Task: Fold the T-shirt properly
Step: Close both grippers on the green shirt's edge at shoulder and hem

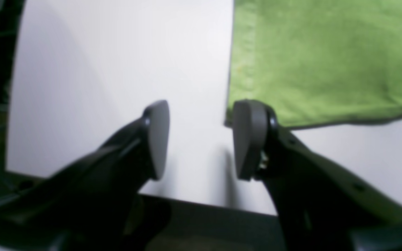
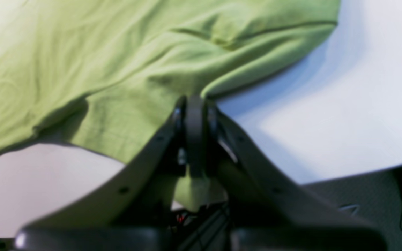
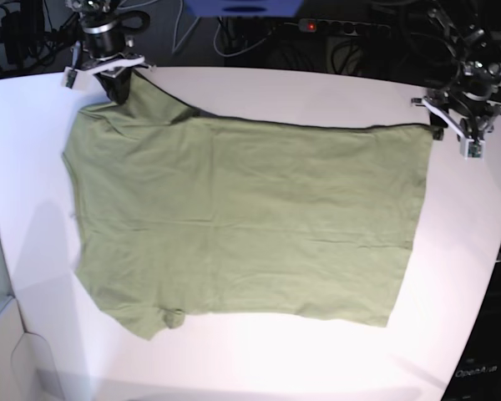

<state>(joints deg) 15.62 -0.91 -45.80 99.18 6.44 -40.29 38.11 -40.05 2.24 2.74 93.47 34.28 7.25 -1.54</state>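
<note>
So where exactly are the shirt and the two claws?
T-shirt (image 3: 250, 217), base view, middle of the cloth.
Left gripper (image 1: 201, 139), left wrist view, gap between open fingertips.
Right gripper (image 2: 194, 115), right wrist view, fingertips pinching the hem.

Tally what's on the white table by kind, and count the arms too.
T-shirt: 1, green, spread flat on the table.
Grippers: 2. The right gripper is shut on a shirt edge; the left gripper is open beside a shirt corner.
Total: 3.
</note>
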